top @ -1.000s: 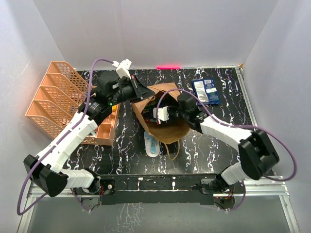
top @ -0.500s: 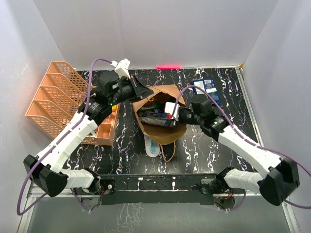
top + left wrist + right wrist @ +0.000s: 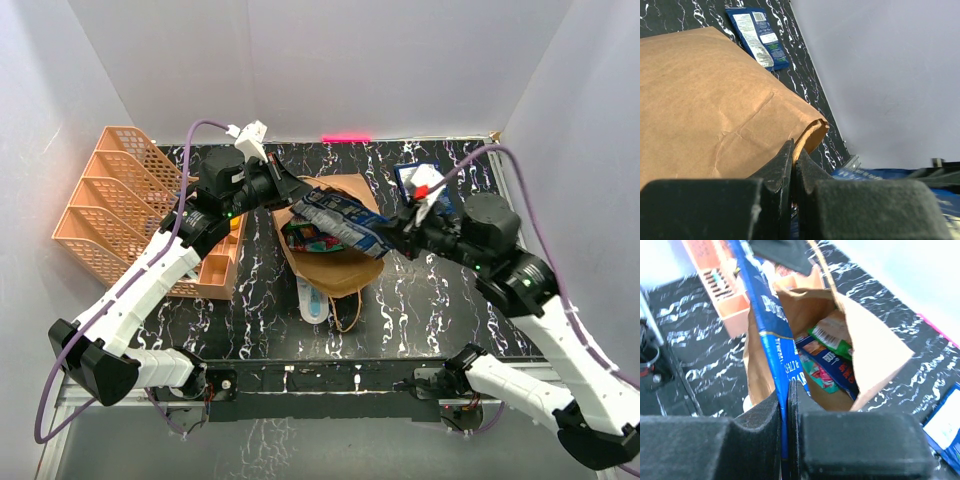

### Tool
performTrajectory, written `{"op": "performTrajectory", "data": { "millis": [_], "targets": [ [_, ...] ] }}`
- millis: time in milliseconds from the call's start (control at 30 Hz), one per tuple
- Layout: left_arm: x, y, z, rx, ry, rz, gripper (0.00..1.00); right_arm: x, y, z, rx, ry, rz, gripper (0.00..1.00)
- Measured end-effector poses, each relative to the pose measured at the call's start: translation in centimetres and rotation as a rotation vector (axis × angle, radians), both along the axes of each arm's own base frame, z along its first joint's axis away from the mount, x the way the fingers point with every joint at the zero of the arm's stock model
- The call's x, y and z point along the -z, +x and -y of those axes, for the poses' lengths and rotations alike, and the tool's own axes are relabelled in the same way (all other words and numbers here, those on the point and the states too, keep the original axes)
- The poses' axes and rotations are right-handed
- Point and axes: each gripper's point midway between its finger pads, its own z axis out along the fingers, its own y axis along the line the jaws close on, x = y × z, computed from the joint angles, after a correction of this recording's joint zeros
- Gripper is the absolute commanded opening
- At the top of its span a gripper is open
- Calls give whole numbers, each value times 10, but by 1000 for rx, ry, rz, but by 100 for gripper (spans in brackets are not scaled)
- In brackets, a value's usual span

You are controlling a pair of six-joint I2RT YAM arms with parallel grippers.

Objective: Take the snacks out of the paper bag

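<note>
**Top view.** The left fingers [image 3: 284,188] are pinched shut on the far-left rim of the paper bag [image 3: 340,270], with the left arm reaching forward, elbow bent. The right fingers [image 3: 395,233] clamp one end of a dark blue packet [image 3: 340,222], which is held aloft across the bag's mouth. The right arm comes in raised from the right. A second blue packet [image 3: 408,177] lies on the worktop [image 3: 440,290].

**Left wrist view.** The fingers [image 3: 780,167] are closed tight on the bag's [image 3: 705,100] brown edge.

**Right wrist view.** The fingers [image 3: 760,415] grip the blue packet [image 3: 767,325] edge-on. More packets [image 3: 832,362] lie inside the open bag [image 3: 875,355].
</note>
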Motion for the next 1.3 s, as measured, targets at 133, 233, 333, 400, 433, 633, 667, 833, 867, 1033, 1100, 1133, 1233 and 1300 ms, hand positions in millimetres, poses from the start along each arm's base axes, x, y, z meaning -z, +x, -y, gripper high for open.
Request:
{"op": "performTrajectory", "data": {
  "millis": [133,233,333,400,433,633,667,833,867,1033,1100,1133,1233,1300],
  "targets": [
    [0,0,0,-2,-1,0,0,-32,-2,28,159,86,25,8],
    [1,-1,0,-2,-2,-4,0,-49,11,57,355,137,51,8],
    [4,-3,-1,-3,-2,-13,0,-64,32,86,568,173,81,8],
    [5,-3,-2,-3,-2,-14,0,-70,49,103,709,171,97,7],
    [4,-4,-2,-3,-3,-13,0,-71,63,113,805,158,103,8],
    [4,-6,-2,1,-7,-15,0,-42,123,123,1017,17,85,8],
    [4,-6,-2,2,-8,-17,0,-31,136,123,1031,-14,68,8],
    [4,-8,-1,13,-13,-24,0,46,202,155,1075,-120,-110,8],
    [4,-8,-1,15,-13,-25,0,61,211,163,1072,-128,-153,8],
    [5,-10,-1,19,-10,-33,0,117,237,186,974,-106,-335,8],
    [6,-10,0,20,-11,-37,0,134,245,195,925,-76,-402,8],
    [6,-10,0,21,-12,-38,0,142,249,197,892,-52,-435,8],
    [6,-11,0,23,-15,-41,0,159,260,206,807,31,-514,8],
    [5,-11,0,24,-17,-42,0,168,266,209,749,97,-562,8]
  ]
}}
